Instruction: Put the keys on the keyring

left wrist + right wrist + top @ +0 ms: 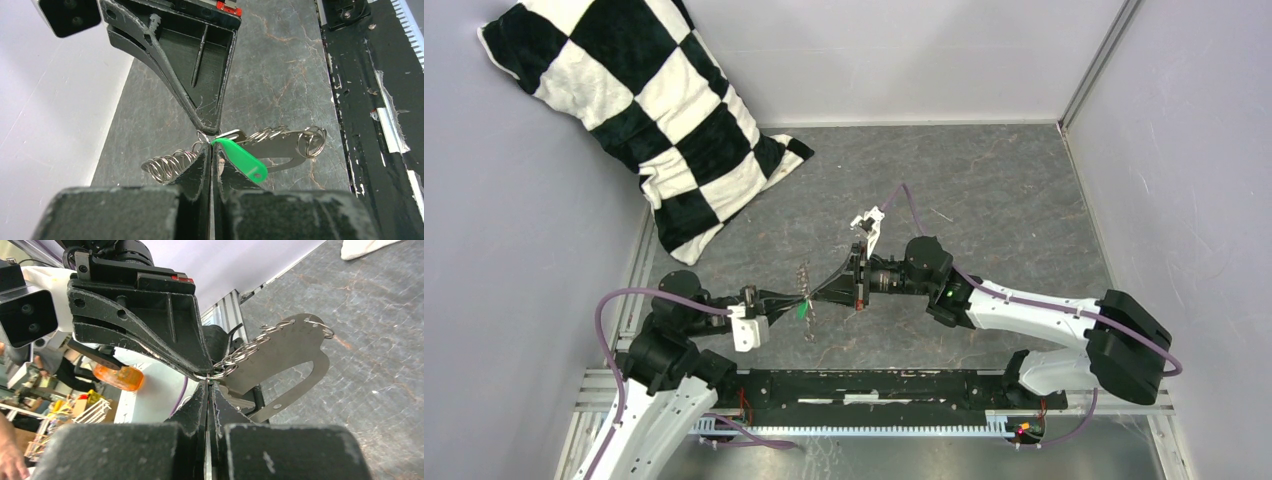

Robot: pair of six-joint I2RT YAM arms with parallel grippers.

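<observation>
Both grippers meet tip to tip above the middle of the table. My left gripper (796,303) (210,149) is shut, with the top end of the green-tagged key (242,160) (802,311) pinched at its tips; the tag slants down over its right finger. My right gripper (816,297) (207,383) is shut on a small wire ring of the keyring (282,150) (295,347) (803,275). The keyring is a flat silvery plate held off the table, with small rings strung along its edge. The key's silvery metal part shows beside the tag.
A black-and-white checkered pillow (644,110) leans in the back left corner. White walls enclose the grey stone-patterned table (1004,190). A black rail (874,385) runs along the near edge between the arm bases.
</observation>
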